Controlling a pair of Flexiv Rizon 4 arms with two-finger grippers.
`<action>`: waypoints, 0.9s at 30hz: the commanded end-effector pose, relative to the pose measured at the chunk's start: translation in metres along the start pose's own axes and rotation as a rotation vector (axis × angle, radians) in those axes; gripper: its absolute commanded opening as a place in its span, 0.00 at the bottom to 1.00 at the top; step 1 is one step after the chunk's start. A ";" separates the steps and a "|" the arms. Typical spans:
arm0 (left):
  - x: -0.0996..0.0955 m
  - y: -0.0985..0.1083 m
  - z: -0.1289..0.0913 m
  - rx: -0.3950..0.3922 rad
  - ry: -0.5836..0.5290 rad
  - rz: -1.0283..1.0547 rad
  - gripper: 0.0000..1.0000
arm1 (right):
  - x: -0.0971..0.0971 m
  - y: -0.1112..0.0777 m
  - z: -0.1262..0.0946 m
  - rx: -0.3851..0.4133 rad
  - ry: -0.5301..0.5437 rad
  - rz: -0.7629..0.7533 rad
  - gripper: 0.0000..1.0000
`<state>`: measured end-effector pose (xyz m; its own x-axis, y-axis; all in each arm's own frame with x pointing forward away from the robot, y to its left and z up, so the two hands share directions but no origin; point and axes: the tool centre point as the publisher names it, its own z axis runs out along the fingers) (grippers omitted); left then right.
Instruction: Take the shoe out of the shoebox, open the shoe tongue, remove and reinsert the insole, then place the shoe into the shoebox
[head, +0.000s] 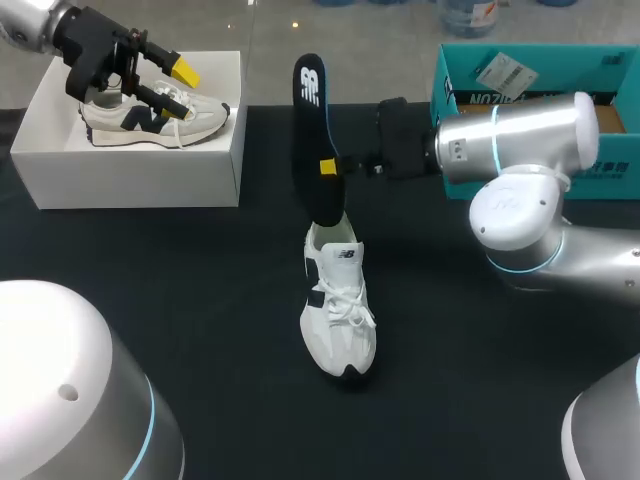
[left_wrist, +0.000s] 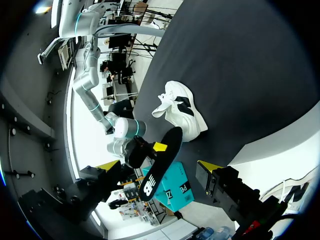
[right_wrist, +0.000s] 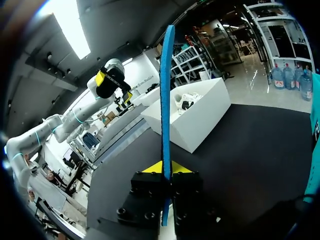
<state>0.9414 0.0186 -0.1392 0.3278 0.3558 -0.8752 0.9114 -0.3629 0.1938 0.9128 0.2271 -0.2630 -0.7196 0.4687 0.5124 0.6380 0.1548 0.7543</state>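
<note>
Gripping the dark, blue-edged foam insole (head: 316, 140) below its middle, the right gripper (head: 328, 166) is clamped on it from both sides. The insole's long axis stands almost upright. Its lower end meets the heel opening of the white lace-up shoe (head: 338, 315) directly beneath, which lies mid-table with its toe toward the near edge. The right arm is plainly nearer. The left gripper (head: 172, 85), fingers spread and empty, hangs well apart at the far left above the white cardboard shoebox (head: 60, 170). Judgement: the steep insole must tilt toward the shoe's length to seat.
</note>
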 end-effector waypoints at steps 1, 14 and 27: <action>0.000 0.001 -0.001 0.004 0.002 0.001 1.00 | -0.004 0.004 -0.015 0.047 0.016 0.008 0.00; 0.000 0.001 -0.001 0.004 0.002 0.001 1.00 | -0.007 0.005 -0.019 -0.018 0.045 0.016 0.00; 0.000 0.001 -0.001 0.004 0.002 0.001 1.00 | -0.015 -0.008 -0.029 0.014 0.156 0.024 0.00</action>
<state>0.9414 0.0186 -0.1392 0.3278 0.3558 -0.8752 0.9114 -0.3630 0.1938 0.9129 0.1969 -0.2670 -0.7402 0.3269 0.5876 0.6544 0.1493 0.7412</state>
